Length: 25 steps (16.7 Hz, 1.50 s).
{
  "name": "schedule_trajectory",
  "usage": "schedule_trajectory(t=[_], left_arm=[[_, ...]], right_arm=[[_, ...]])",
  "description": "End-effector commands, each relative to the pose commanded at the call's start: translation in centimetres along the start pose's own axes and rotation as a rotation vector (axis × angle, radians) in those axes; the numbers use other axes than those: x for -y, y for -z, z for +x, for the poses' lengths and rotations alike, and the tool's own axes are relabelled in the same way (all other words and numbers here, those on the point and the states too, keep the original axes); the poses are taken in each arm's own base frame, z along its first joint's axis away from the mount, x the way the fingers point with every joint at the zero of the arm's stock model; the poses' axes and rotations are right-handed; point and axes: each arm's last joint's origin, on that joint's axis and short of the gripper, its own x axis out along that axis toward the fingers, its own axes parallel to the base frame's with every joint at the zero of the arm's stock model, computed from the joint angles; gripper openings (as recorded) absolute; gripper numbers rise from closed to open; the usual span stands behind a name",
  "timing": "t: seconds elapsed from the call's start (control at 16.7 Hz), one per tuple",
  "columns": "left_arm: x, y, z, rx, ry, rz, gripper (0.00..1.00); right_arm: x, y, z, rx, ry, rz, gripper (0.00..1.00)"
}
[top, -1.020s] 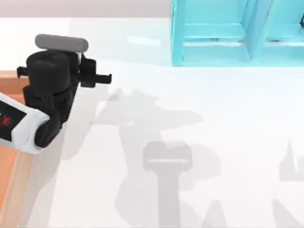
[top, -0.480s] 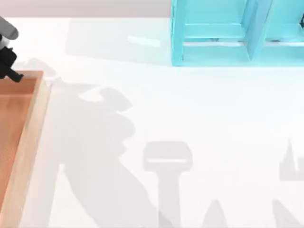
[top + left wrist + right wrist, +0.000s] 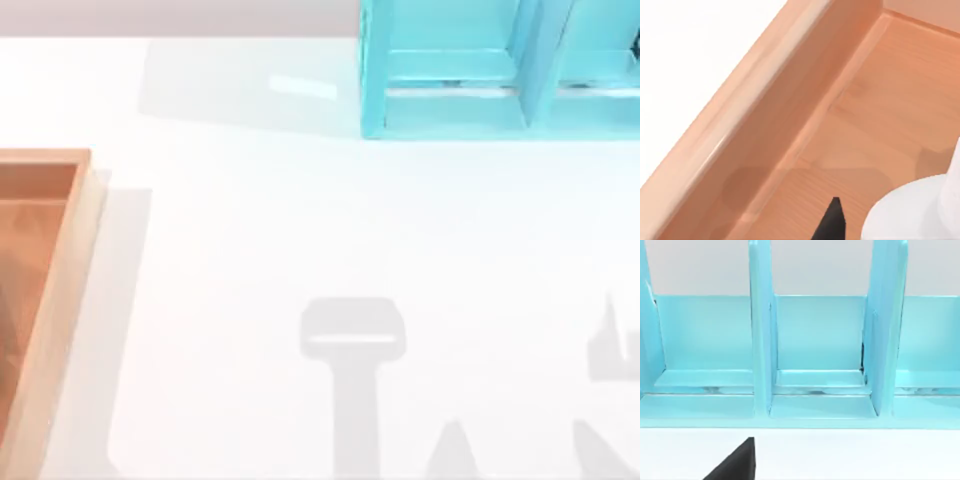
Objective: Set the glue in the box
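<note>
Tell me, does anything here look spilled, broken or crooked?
Nothing stands out. The box sits square at the table's left edge, a white rounded object, probably the glue, is over its floor, and the blue shelf unit stands straight.

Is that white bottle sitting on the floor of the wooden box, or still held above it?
Cannot tell. The left wrist view shows the white bottle over the wooden box floor beside a black fingertip, but its underside is cut off at the picture's edge.

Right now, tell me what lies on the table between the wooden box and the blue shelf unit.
Nothing: in the top view the white table between the box and the blue shelf unit is bare, crossed by grey shadows.
</note>
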Motion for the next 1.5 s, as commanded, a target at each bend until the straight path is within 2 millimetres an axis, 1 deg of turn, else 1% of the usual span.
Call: schedule_trajectory(t=[0.18, 0.36, 0.54, 0.72, 1.14, 1.26, 1.5], left_arm=[[2.4, 3.4, -2.4, 0.175, 0.076, -0.077, 0.0], [4.5, 5.6, -4.4, 0.337, 0.064, -0.175, 0.0], [6.1, 6.9, -6.0, 0.446, 0.012, -0.257, 0.0], [6.8, 7.4, -6.9, 0.492, -0.026, -0.295, 0.0], [6.8, 7.3, -7.0, 0.495, -0.028, -0.29, 0.0], [7.0, 7.1, -6.5, 0.495, -0.018, -0.298, 0.0], [7.2, 6.7, -4.7, 0.484, -0.008, -0.311, 0.0]], right_arm=[[0.0, 0.0, 0.0, 0.0, 0.0, 0.0, 1.0], [0.0, 0.0, 0.0, 0.0, 0.0, 0.0, 1.0], [0.0, 0.0, 0.0, 0.0, 0.0, 0.0, 1.0], [0.0, 0.0, 0.0, 0.0, 0.0, 0.0, 1.0], [0.0, 0.0, 0.0, 0.0, 0.0, 0.0, 1.0], [0.0, 0.0, 0.0, 0.0, 0.0, 0.0, 1.0], [0.0, 0.0, 0.0, 0.0, 0.0, 0.0, 1.0]])
